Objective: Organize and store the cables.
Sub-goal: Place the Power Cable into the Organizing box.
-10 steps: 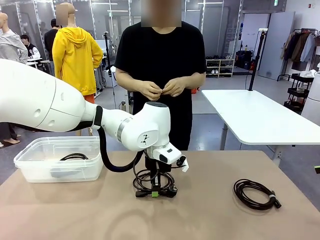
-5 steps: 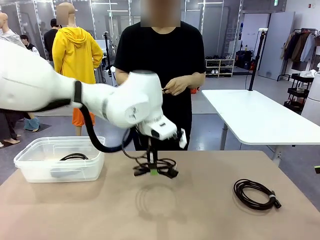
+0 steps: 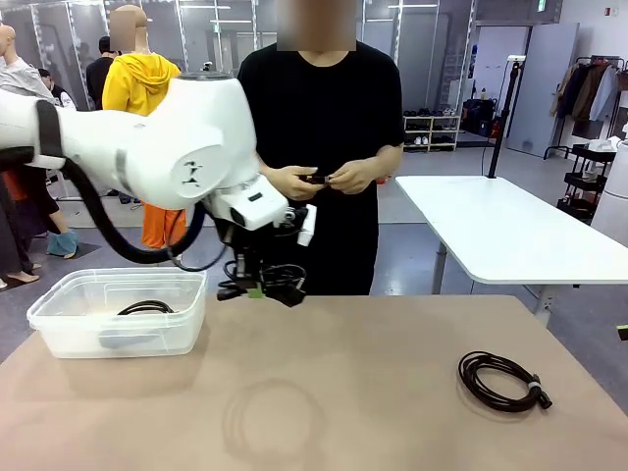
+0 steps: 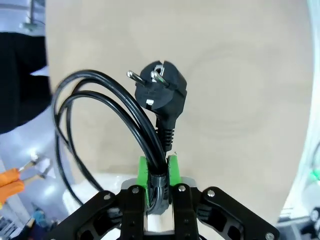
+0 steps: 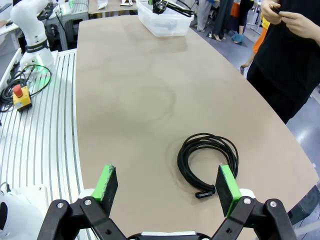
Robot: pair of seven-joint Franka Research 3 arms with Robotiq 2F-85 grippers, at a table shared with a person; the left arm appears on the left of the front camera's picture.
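Left arm raised near the worktop's (image 3: 373, 392) far edge, left hand (image 3: 257, 291) pointing down, clamped tight on a cable coil (image 3: 280, 280) hanging just beside the bin (image 3: 59, 329). A second ago that coil lay mid-worktop. Glossy round black cord, two-pin plug (image 4: 161, 89), translucent plastic bin. Right hand (image 5: 166, 185) spread wide, empty, off to the side of a second coil (image 5: 207, 157) near the right edge.

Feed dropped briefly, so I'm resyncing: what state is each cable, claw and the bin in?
Left claw: shut on plugged cable.
Plugged cable: coiled, hanging clear of table.
Right claw: open, empty.
Table cable: coiled, lying flat.
Bin: open-topped, one cable coil inside.
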